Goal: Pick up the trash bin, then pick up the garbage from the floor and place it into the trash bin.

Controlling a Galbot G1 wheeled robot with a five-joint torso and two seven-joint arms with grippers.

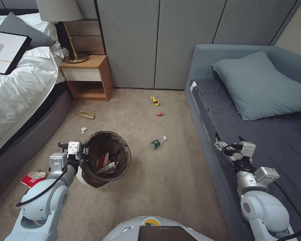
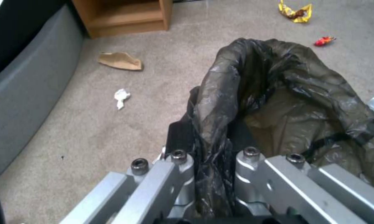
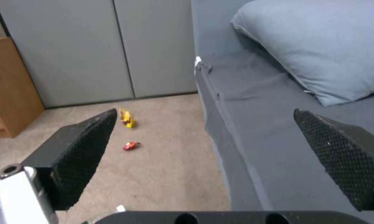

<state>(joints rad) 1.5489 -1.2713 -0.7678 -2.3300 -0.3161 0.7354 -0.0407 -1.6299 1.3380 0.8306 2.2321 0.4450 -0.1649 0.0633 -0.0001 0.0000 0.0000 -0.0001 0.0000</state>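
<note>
Left hand (image 2: pixel 207 174) pinched tight on thin bag rim of trash bin (image 1: pixel 105 157), tipped above the floor (image 1: pixel 164 180), might rip or slip; right hand (image 3: pixel 203 161) wide, empty

Open carpet (image 1: pixel 177 174) is lying ahead of the right gripper (image 3: pixel 203 149), whose fingers are spread wide; the grey daybed's edge (image 3: pixel 220 130) is crowding their outer side. The left gripper (image 1: pixel 86 152) is pinching the trash bin (image 1: pixel 105 157) rim, the bed base (image 2: pixel 25 93) flanking the free floor beyond.
</note>
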